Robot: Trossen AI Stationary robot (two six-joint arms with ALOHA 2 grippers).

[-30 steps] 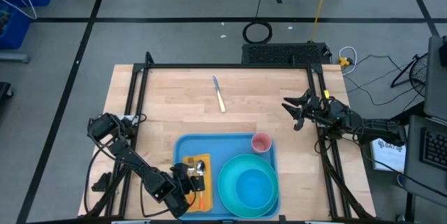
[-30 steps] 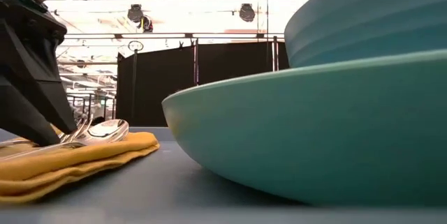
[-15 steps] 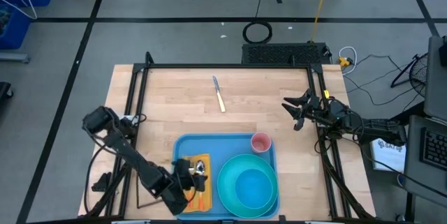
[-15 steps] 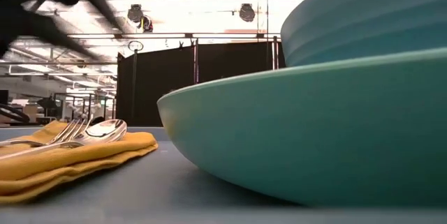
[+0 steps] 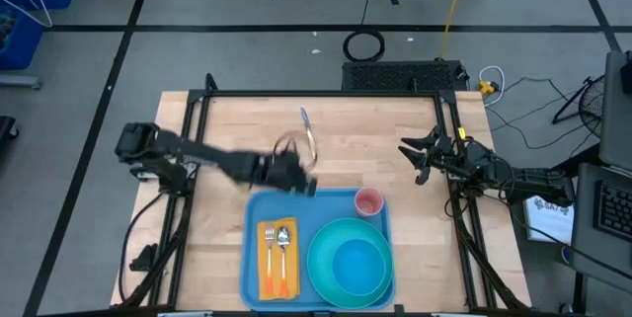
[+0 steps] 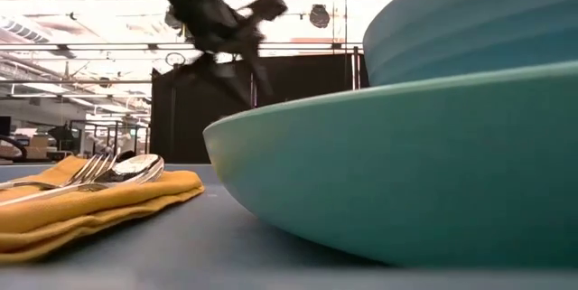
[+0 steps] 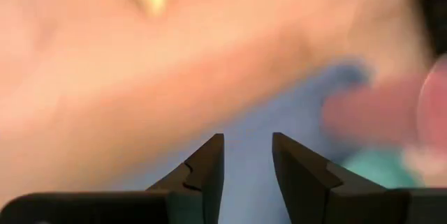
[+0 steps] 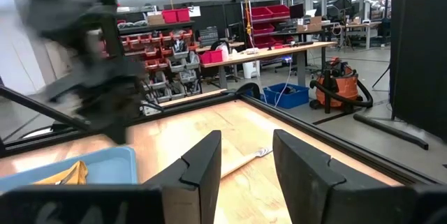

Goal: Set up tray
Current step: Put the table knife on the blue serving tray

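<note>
Left gripper (image 5: 304, 184) first: on my overhead feed it hangs over the far rim of the tray (image 5: 255, 210), arm stretched across the table from the left side; its wrist camera shows the two dark fingers (image 7: 208, 161) parted with a clear gap and nothing between them, blue tray and bare wood smeared beyond. From table height I see it dark and raised against the ceiling lights, well above the dishes (image 6: 237, 32).

Just below it the tray lies flat on the wooden table (image 5: 227, 139), at the near edge, centred; it carries a yellow-orange napkin (image 5: 277, 258) on its left part, with a fork (image 5: 268, 245) and spoon (image 5: 282, 242) lying side by side on the cloth; a round teal plate (image 5: 351, 257) with a bowl (image 5: 358, 263) in it fills the right part; a small pink cup (image 5: 368, 201) stands in the far right corner.

Beyond the tray, a knife (image 5: 309, 132) with a pale handle lies alone on the wood, near the far side.

Right gripper (image 5: 419, 162) waits at the table's right edge, apart from everything; its fingers (image 8: 202, 160) are spread, holding nothing.
</note>
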